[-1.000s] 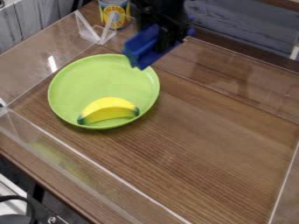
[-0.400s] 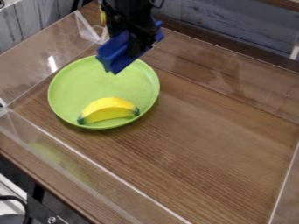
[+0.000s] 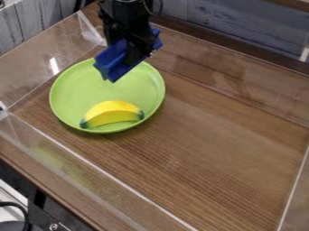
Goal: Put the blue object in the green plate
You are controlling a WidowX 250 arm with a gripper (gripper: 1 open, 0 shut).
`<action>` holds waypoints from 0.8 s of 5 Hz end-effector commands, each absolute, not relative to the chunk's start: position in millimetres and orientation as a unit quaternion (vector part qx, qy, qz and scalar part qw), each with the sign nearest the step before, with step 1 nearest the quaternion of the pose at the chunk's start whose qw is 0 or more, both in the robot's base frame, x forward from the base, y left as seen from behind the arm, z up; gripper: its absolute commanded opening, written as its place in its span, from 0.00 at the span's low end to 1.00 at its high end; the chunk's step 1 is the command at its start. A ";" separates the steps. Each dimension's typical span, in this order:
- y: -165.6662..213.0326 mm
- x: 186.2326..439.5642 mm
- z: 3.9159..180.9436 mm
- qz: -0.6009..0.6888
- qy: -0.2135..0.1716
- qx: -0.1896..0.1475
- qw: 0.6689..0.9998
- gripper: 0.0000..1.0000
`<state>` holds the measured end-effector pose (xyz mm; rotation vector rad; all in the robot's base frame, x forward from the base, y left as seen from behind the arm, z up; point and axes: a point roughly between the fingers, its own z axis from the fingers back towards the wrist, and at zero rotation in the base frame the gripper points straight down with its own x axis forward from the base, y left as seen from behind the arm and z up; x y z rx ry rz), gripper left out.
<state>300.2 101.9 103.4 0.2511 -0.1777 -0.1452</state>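
The blue object (image 3: 118,61) is a dark blue block hanging tilted just above the far part of the green plate (image 3: 72,90). My black gripper (image 3: 133,40) reaches down from the top of the view and is shut on the block's upper end. The round lime-green plate sits on the left half of the wooden table, and a yellow banana-shaped piece (image 3: 112,113) lies in its near side. The block's lower end hovers over the plate's inside, apart from the yellow piece.
Clear plastic walls (image 3: 36,135) fence the wooden tabletop on the left and front. A yellow-and-blue can (image 3: 116,13) stands behind the arm at the back. Bare wood (image 3: 229,117) stretches to the right of the plate.
The gripper carried the blue block leftward and down, from beside the plate's far right rim to over the plate's inside. The plate and the yellow piece stayed put.
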 end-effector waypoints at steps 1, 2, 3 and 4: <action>107.1 301.1 108.5 -0.067 -0.101 0.133 0.984 0.00; 106.5 300.2 107.9 -0.065 -0.103 0.131 0.984 1.00; 105.0 297.9 106.0 -0.062 -0.098 0.126 0.985 1.00; 104.2 295.1 104.2 -0.061 -0.092 0.119 0.987 1.00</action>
